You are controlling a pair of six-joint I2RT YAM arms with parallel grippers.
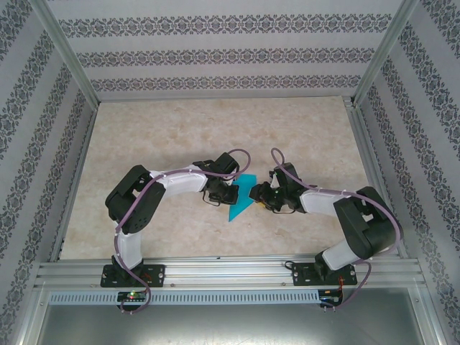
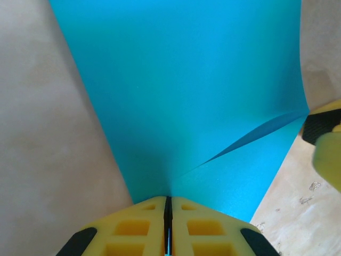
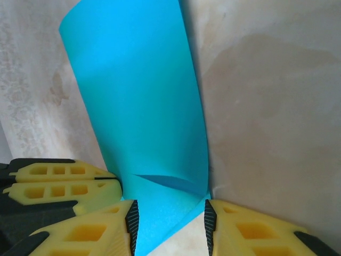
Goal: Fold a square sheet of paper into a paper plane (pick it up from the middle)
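The square sheet of paper is teal-blue and shows a pointed, triangular outline on the table between my two grippers. My left gripper is shut on its edge; in the left wrist view the yellow fingers press together with the sheet pinched in the slit. A folded flap lifts at the sheet's right, leaving a dark crease. My right gripper is open, and its fingers stand either side of the sheet's near corner. The sheet curves upward ahead of it.
The marble-patterned table top stretches free behind the arms. Aluminium rails run along the near edge, and patterned walls enclose the sides and back. The left gripper's fingers sit close beside the right gripper.
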